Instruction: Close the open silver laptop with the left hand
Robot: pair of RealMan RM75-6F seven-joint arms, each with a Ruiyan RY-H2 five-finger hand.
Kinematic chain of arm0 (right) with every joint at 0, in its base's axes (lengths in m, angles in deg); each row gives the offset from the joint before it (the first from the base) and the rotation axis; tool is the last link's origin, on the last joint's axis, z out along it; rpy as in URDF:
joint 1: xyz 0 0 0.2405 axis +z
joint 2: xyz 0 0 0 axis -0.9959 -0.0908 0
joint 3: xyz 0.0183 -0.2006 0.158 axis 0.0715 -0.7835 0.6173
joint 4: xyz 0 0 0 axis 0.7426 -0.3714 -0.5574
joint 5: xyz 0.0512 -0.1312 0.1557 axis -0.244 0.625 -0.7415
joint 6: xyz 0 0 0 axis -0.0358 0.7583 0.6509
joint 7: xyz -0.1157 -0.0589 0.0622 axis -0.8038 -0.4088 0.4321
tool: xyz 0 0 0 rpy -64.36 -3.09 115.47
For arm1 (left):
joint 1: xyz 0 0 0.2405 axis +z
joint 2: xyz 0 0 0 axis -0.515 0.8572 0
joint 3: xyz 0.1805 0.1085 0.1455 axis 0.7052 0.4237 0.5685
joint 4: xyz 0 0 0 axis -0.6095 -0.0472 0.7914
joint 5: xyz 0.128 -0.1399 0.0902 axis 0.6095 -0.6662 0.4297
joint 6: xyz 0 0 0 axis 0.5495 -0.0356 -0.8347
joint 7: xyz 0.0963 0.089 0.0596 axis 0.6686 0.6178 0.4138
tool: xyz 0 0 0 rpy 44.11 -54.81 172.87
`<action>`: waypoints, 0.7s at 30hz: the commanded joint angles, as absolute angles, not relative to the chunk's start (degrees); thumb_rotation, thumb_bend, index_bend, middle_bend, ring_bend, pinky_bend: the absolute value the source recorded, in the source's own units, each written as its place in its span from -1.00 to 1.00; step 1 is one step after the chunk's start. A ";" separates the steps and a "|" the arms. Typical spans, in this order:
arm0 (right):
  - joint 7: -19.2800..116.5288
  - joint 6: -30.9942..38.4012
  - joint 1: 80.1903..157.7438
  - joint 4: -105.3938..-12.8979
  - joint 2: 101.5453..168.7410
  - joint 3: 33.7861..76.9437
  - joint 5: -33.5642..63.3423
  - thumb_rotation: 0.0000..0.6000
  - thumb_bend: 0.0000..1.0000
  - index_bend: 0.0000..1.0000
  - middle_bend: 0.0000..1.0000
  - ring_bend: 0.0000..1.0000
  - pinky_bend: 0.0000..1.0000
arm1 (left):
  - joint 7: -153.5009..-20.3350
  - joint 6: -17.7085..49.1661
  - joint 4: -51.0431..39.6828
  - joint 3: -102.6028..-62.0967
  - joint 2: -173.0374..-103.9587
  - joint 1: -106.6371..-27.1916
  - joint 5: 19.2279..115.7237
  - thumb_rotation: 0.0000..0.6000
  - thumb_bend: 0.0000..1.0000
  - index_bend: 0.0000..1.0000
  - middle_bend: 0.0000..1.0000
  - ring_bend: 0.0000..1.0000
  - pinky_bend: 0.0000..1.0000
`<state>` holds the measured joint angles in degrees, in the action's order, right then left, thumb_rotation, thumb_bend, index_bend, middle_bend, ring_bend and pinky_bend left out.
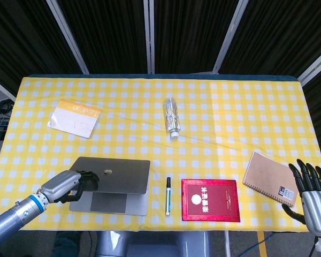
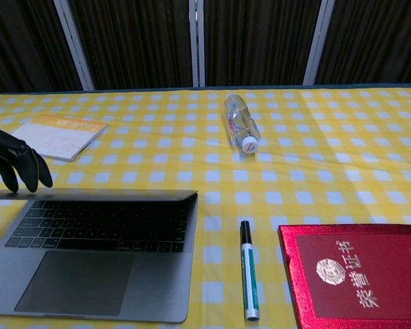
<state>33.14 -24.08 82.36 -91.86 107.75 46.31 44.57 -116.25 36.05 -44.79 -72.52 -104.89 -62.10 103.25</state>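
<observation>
1. Yellow checked tablecloth (image 1: 230, 107) carries the silver laptop (image 1: 117, 174) at its near-left edge, lid tipped low, nearly shut.
2. Left hand (image 1: 69, 183) curls its fingers (image 2: 24, 168) over the lid's left edge, apparently to press it down.
3. Right hand (image 1: 312, 195) idles open, fingers spread, holding nothing.

A clear plastic bottle (image 1: 172, 116) lay on its side mid-table on the yellow checked cloth (image 1: 230, 118), cap toward the camera. Below it sat a green marker (image 1: 168, 196), just beside a red booklet (image 1: 211, 199). A brown notebook (image 1: 268, 176) lay far right, an orange-edged pad (image 1: 74, 118) far left.
</observation>
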 commanded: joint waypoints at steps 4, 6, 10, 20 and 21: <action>33.15 -24.08 82.34 -91.92 107.73 46.26 44.71 1.00 -1.00 -1.00 -1.00 -1.00 -1.00 | -118.16 34.48 -42.86 -69.79 -106.76 -61.66 106.37 1.00 1.00 -0.24 -0.53 -0.53 -0.46; 33.19 -24.16 82.29 -91.97 107.70 46.22 44.82 1.00 -1.00 -1.00 -1.00 -1.00 -1.00 | -118.51 34.26 -42.18 -68.93 -107.58 -61.76 107.28 1.00 1.00 -0.24 -0.53 -0.53 -0.46; 33.56 -24.47 82.10 -91.98 107.53 46.22 44.84 1.00 -1.00 -1.00 -1.00 -1.00 -1.00 | -118.17 33.54 -40.84 -67.83 -109.21 -61.98 108.28 1.00 1.00 -0.24 -0.53 -0.53 -0.46; 34.06 -24.52 82.04 -91.87 107.29 46.31 44.75 1.00 -1.00 -1.00 -1.00 -1.00 -1.00 | -116.06 35.65 -38.29 -66.20 -113.63 -63.51 106.25 1.00 1.00 -0.24 -0.53 -0.53 -0.46; 34.08 -24.51 82.04 -91.89 107.27 46.31 44.72 1.00 -1.00 -1.00 -1.00 -1.00 -1.00 | -115.82 35.94 -38.11 -65.99 -114.01 -63.72 105.95 1.00 1.00 -0.24 -0.53 -0.53 -0.46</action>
